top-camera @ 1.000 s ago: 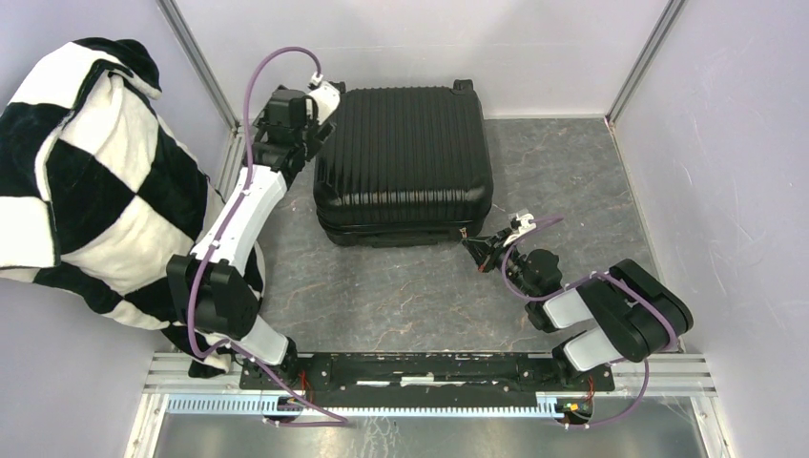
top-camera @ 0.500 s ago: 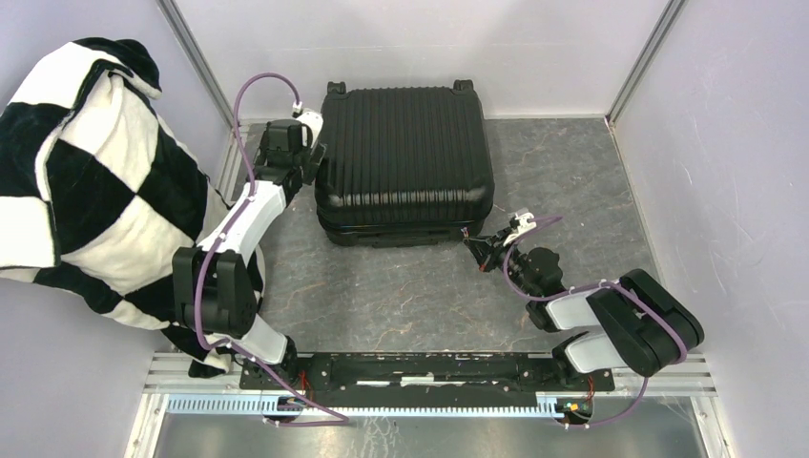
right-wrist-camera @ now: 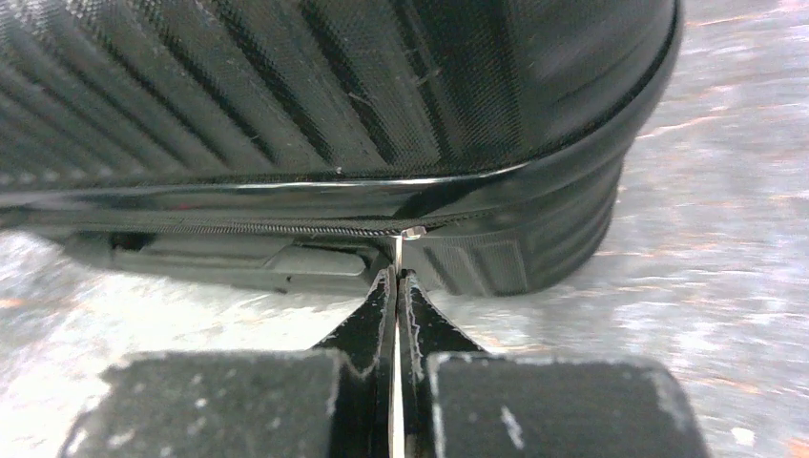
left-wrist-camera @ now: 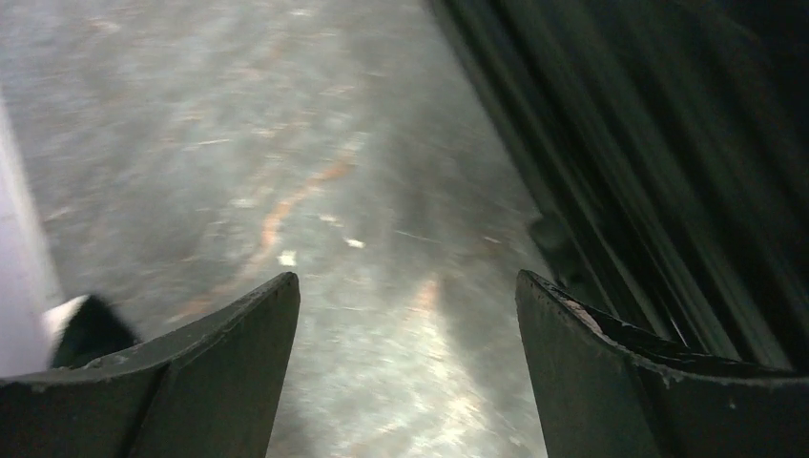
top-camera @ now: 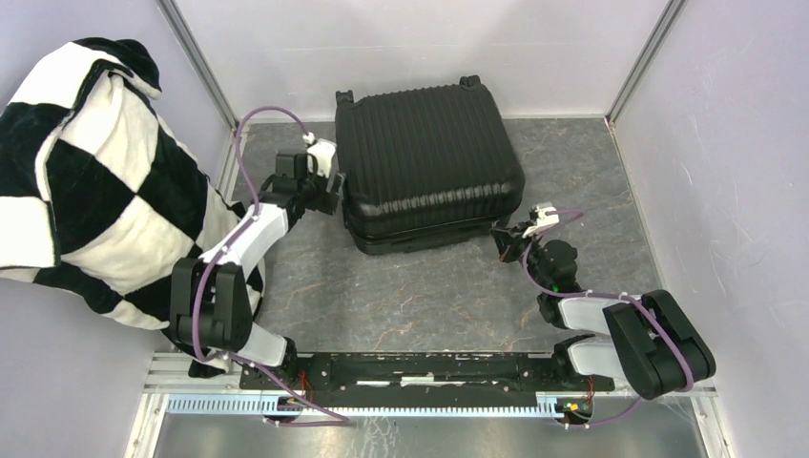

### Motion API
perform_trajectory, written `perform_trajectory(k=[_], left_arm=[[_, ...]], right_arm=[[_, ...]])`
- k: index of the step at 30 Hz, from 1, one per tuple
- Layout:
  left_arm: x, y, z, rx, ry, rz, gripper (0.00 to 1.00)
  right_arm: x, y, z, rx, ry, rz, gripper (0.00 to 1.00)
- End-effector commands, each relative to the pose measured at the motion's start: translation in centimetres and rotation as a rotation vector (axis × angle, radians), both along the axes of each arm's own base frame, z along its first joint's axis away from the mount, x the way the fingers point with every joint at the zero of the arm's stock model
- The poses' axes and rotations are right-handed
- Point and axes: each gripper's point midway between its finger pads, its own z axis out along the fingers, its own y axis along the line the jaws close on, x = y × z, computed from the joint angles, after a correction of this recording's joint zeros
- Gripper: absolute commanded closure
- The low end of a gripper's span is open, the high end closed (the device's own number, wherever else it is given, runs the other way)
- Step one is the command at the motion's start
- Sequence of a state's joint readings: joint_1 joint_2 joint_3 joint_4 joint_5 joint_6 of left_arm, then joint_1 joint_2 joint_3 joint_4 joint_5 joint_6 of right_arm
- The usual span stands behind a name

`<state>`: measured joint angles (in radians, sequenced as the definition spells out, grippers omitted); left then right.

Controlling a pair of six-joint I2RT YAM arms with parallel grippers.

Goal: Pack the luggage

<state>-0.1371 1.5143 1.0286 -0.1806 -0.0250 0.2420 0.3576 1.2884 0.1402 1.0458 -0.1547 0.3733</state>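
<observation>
Black luggage [top-camera: 429, 162]: closed, directly beyond my right tool [right-wrist-camera: 395, 286].
Right tool: clamps the zipper pull [right-wrist-camera: 398, 250] at the near-right corner.
Seam [right-wrist-camera: 238, 229]: runs leftward.
Left tool [left-wrist-camera: 405, 281]: gaping, beside the luggage's left side.

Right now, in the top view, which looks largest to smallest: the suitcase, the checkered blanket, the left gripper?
1. checkered blanket, but it is draped up the wall, perhaps nearer the camera, so its lead is unsure
2. suitcase
3. left gripper, clearly smallest
</observation>
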Motion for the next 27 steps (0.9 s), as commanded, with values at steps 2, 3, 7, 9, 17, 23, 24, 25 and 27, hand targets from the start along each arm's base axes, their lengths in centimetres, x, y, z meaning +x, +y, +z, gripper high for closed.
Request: perform_trajectory(k=[2, 3, 7, 9, 17, 23, 24, 25, 27], left_arm=[[-8.8, -11.1, -2.6, -0.154, 0.183, -0.457, 0.12], [-9.2, -11.3, -2.5, -0.147, 0.186, -0.473, 0.12], [-10.5, -11.0, -2.8, -0.130, 0.205, -0.491, 0.13], [-10.8, -11.0, -2.6, -0.131, 0.192, -0.502, 0.13], [-11.1, -11.9, -1.7, -0.153, 0.181, -0.534, 0.14], [-11.1, -13.1, -1.0, -0.159, 0.172, -0.560, 0.14], [-11.2, -13.2, -0.9, -0.157, 0.171, -0.564, 0.14], [-11.3, -13.3, -0.9, -0.155, 0.172, -0.569, 0.14], [-11.4, -13.4, -0.7, -0.152, 0.168, -0.577, 0.14]], right_arm=[[2.1, -3.0, 0.7, -0.071, -0.031, -0.058, 1.00], [2.5, -3.3, 0.8, -0.082, -0.033, -0.065, 1.00], [2.9, -2.6, 1.1, -0.098, -0.041, -0.019, 1.00], [2.4, -1.7, 1.1, -0.066, -0.040, 0.021, 1.00], [-2.8, 6.0, 1.3, -0.035, -0.070, 0.264, 1.00], [-6.0, 11.6, 1.8, -0.014, -0.066, 0.394, 1.00], [-6.5, 12.7, 2.0, -0.014, -0.065, 0.419, 1.00], [-7.1, 13.7, 1.9, -0.018, -0.059, 0.442, 1.00], [-7.9, 16.1, 2.6, -0.006, -0.066, 0.489, 1.00]])
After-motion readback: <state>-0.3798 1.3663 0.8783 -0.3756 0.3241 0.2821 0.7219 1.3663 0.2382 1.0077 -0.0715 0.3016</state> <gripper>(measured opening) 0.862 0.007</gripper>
